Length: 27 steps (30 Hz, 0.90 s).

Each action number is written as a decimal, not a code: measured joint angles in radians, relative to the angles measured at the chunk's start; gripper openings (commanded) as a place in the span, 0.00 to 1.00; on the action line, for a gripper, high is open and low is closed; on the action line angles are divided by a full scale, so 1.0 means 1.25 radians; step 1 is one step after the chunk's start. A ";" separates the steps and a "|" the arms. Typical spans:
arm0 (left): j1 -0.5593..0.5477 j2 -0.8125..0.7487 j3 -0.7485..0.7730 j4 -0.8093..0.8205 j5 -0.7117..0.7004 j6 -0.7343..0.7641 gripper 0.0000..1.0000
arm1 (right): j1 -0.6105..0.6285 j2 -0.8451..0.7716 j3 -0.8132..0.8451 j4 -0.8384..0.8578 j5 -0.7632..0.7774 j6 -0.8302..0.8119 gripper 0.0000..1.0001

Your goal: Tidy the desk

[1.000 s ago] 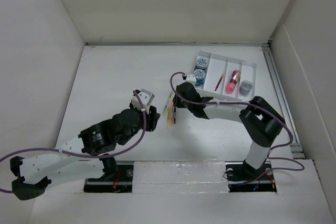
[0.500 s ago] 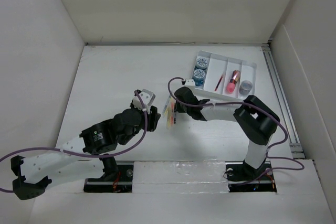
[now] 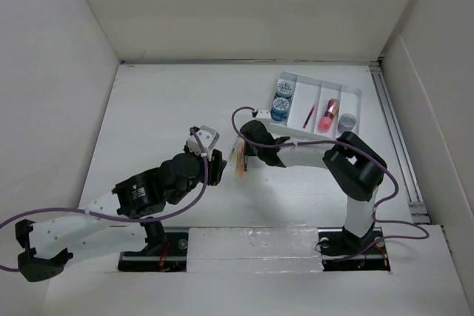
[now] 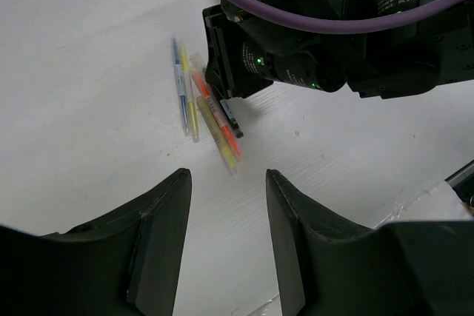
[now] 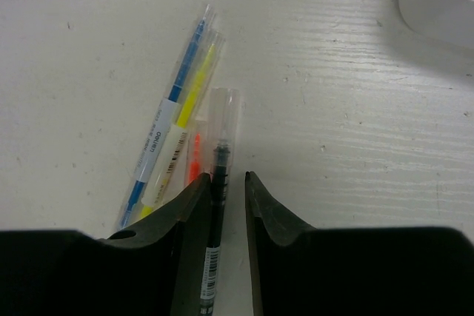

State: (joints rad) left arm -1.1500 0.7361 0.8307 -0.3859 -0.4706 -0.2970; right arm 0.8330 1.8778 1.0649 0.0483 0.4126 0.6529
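Desk (image 3: 159, 101) tidying is at the pen-picking step. The white top spreads beneath both arms. At the left, the left gripper (image 4: 226, 179) hangs well above it, jaws partly apart and holding nothing. Just past it lies a loose bunch of coloured pens (image 4: 194, 109). The right gripper (image 5: 228, 177) is down over them, jaws narrow and astride a black pen (image 5: 221, 146). A strip of desk shows beside that pen, so I judge it not yet pinched. The next move calls for closing, lifting clear of the bunch and carrying to the tray (image 3: 314, 92) at the far right. Against a second ago, the right arm has come down lower over the pens, while the left arm has barely moved.
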 measured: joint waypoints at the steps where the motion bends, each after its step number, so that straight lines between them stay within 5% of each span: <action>1: 0.000 0.000 0.000 0.000 0.000 0.000 0.41 | 0.000 0.003 0.004 -0.003 0.002 0.000 0.29; 9: 0.000 0.000 0.000 0.000 0.001 0.000 0.41 | 0.001 0.022 0.034 -0.029 0.022 0.000 0.25; 19: 0.000 0.000 0.000 0.000 0.005 0.000 0.41 | 0.004 0.036 0.057 -0.055 0.045 -0.002 0.00; 27: 0.000 0.000 0.000 0.000 0.006 0.000 0.41 | 0.009 -0.016 0.014 -0.056 0.050 -0.001 0.00</action>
State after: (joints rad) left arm -1.1500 0.7361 0.8307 -0.3859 -0.4629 -0.2970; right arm 0.8444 1.8584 1.0821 -0.0223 0.4751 0.6518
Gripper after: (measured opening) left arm 0.408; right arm 0.143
